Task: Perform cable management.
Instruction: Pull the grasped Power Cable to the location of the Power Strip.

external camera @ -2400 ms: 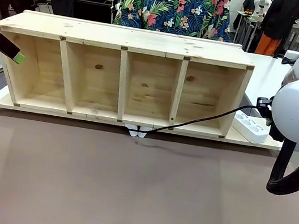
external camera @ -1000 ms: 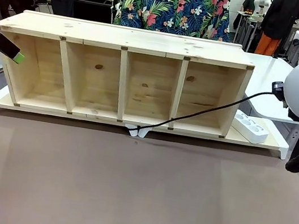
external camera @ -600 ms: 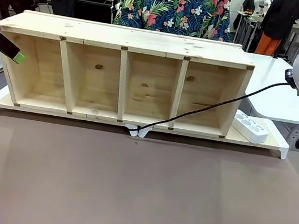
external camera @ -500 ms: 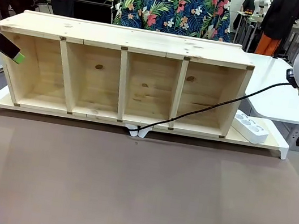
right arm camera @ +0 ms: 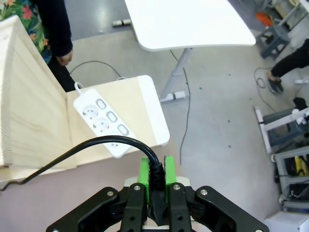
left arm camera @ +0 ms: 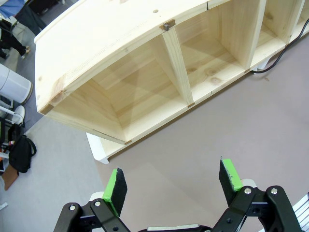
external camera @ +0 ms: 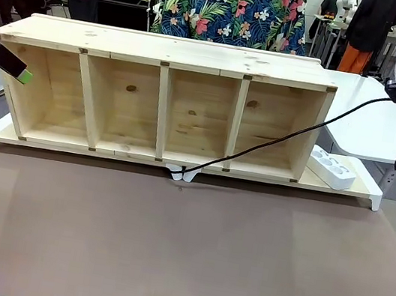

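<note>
Black cable [external camera: 283,142] runs diagonally from the wooden shelf [external camera: 168,52] foot, lower centre, to the frame's right edge, its end clamped in the right end effector [right arm camera: 155,166], with the power strip [right arm camera: 108,120] down-left of it; the left end effector [left arm camera: 174,181] is spread apart, far left.

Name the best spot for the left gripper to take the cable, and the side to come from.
Take the cable on its straight, raised stretch in front of the shelf's rightmost compartment, coming from the robot's side with the open left gripper straddling the cord. There it seems to hang free; its upper end is clamped in the right gripper, its low end hugs the shelf's base.
</note>
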Tool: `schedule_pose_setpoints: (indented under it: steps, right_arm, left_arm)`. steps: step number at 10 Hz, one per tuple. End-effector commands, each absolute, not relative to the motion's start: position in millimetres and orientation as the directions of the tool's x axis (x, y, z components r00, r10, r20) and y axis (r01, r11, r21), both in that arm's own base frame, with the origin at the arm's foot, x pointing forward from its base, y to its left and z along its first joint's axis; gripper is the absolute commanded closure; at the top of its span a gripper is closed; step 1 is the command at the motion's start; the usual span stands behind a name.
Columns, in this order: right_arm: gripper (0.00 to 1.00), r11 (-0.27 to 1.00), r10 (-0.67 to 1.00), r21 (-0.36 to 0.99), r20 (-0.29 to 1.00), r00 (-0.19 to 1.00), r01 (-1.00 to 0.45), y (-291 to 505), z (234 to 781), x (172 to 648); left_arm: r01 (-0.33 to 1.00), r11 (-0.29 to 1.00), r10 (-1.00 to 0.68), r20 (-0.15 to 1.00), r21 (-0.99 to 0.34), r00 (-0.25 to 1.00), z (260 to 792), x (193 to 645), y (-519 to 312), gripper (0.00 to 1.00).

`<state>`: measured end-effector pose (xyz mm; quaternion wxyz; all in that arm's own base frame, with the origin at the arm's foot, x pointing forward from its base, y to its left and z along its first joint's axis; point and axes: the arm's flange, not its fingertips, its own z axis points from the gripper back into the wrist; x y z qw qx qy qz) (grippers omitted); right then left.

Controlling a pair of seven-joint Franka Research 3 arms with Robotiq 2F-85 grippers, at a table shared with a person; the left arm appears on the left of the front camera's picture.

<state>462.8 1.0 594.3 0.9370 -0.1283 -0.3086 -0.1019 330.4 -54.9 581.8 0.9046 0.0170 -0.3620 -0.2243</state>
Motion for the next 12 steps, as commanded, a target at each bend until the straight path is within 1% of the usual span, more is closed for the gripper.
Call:
schedule_pose_setpoints:
  steps: [1,3,8,12]
  right_arm:
    - [0.85,0.956,-0.150,-0.108,0.615,0.774,0.271,1,599,479]
    - [0.85,0.968,-0.151,-0.070,0.609,0.778,0.242,8,590,488]
    - [0.85,0.981,-0.143,-0.008,0.641,0.754,0.192,12,560,508]
    - [0.85,0.981,-0.143,-0.008,0.635,0.759,0.192,12,537,524]
  left_arm:
    - [0.391,0.900,-0.416,0.651,0.194,0.634,582,330,-55,0.00]
    - [0.391,0.900,-0.416,0.651,0.194,0.634,582,330,-55,0.00]
    - [0.391,0.900,-0.416,0.651,0.194,0.634,582,330,-55,0.00]
    - [0.391,0.900,-0.416,0.651,0.194,0.634,582,330,-55,0.00]
